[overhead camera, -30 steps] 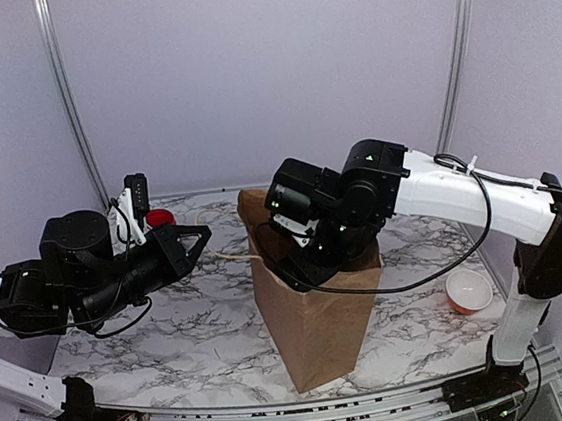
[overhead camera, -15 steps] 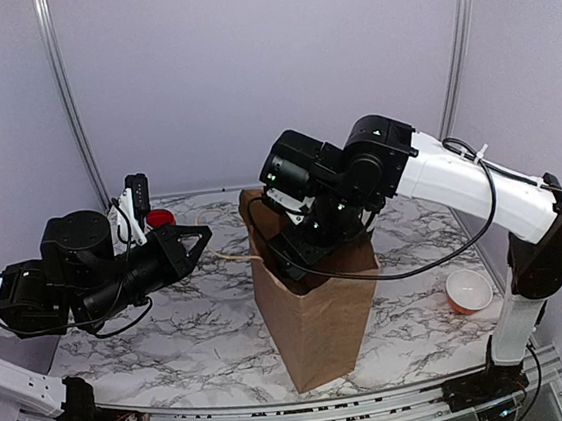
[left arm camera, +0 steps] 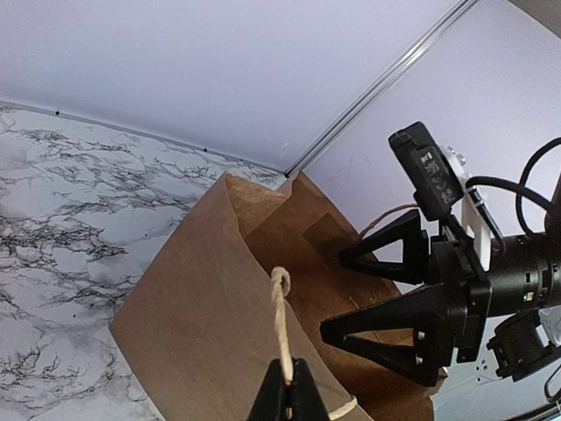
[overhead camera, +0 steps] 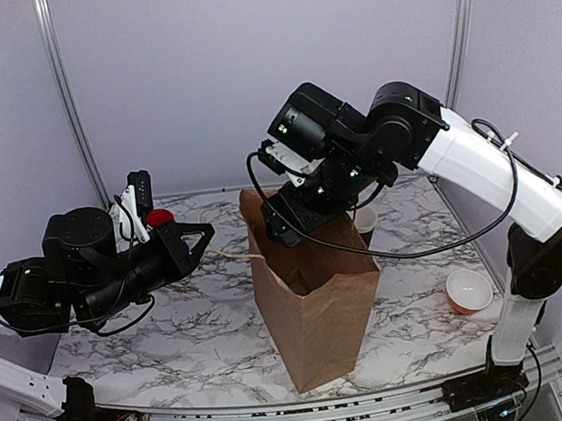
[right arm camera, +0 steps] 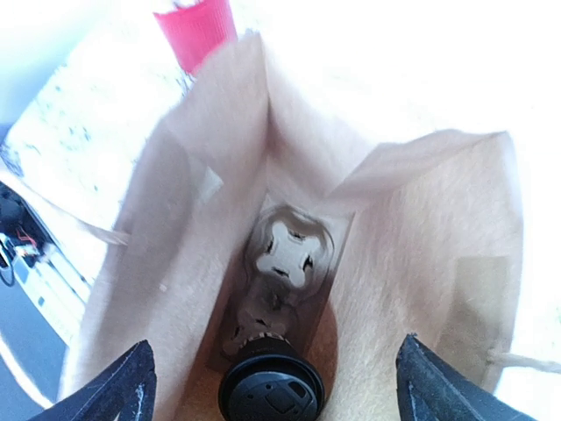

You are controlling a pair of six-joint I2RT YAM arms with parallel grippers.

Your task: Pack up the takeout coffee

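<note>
Right jaws wide; coffee (right arm camera: 270,399) inside bag (right arm camera: 421,263)

White links (overhead camera: 477,165), black joints (overhead camera: 407,122), looping black cables (overhead camera: 436,248), tiny green lights (overhead camera: 282,128)

The left arm (overhead camera: 87,276) lies low across the left of the top view, reaching toward centre. The left gripper (overhead camera: 201,237) is pinched tight on a twine handle (left arm camera: 279,307). The right arm (overhead camera: 477,165) climbs from the lower right, bends near the right edge and slants to upper centre, wrist turned down. The right gripper (overhead camera: 291,228) points downward, its fingers (right arm camera: 123,386) spread wide at the wrist view's bottom corners, gripping nothing.
</note>
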